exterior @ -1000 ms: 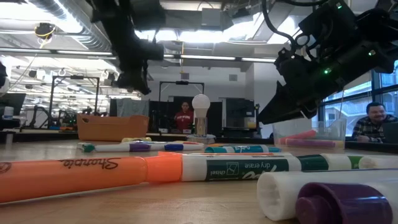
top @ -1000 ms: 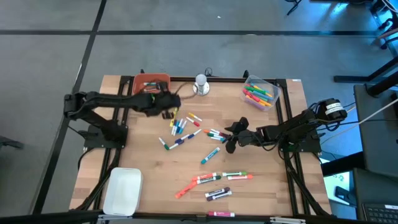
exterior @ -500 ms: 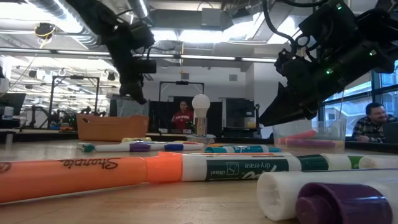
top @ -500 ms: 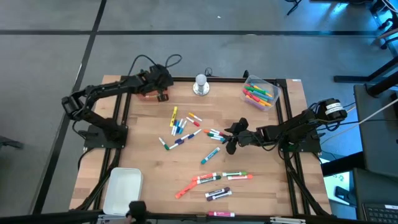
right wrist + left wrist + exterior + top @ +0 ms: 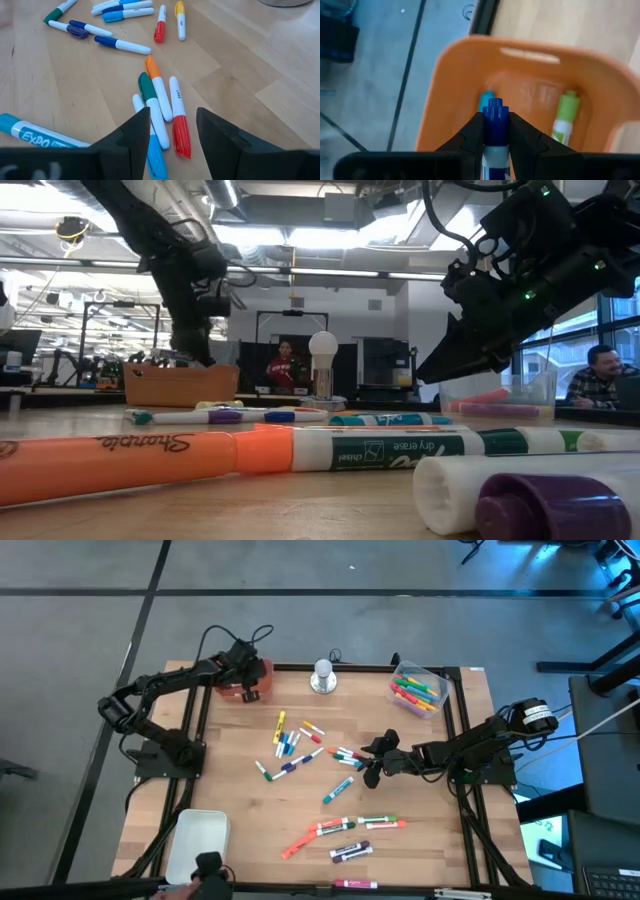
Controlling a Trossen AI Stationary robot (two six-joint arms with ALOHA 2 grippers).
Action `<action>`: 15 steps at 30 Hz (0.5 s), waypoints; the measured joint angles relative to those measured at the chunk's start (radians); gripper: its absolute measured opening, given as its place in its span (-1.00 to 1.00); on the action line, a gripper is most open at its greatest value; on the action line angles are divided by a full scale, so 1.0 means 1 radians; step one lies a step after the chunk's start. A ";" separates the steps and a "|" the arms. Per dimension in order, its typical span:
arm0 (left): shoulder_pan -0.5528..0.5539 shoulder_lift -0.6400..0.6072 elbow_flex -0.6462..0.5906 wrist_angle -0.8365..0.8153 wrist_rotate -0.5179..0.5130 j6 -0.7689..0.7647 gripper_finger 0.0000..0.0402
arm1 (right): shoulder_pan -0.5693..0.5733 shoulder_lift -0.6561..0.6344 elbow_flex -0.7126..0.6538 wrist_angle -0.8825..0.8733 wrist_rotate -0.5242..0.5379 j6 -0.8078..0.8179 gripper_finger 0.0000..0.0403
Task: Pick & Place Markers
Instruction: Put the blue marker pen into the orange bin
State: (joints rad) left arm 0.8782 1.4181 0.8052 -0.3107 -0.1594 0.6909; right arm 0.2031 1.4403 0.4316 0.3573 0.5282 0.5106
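We see the left gripper (image 5: 495, 132) above the orange bin (image 5: 240, 680) at the worktop's far left corner, its jaws clenched on a blue-capped marker (image 5: 494, 117) that points down into the bin. Inside the bin lie a light blue marker (image 5: 486, 100) and a green marker (image 5: 565, 117). The right gripper (image 5: 172, 132) hovers with its jaws released over a cluster of markers (image 5: 160, 107) near the middle of the worktop (image 5: 230, 795). More loose markers (image 5: 340, 830) lie toward the near edge, and others fill the clear bin (image 5: 418, 688) at the far right corner.
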 joint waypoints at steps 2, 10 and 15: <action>0.013 0.000 -0.011 0.005 0.005 0.010 -0.70 | 0.000 0.000 0.000 0.000 0.001 0.000 -0.20; 0.035 0.042 -0.016 0.034 0.005 0.008 -0.52 | -0.010 0.000 0.000 0.001 0.002 -0.006 -0.20; 0.031 0.080 -0.016 0.084 -0.012 0.013 -0.37 | -0.011 0.000 0.000 0.005 0.002 -0.020 -0.20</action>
State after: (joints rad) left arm 0.9095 1.4979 0.7891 -0.2270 -0.1716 0.7041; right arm 0.1921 1.4403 0.4316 0.3618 0.5301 0.4911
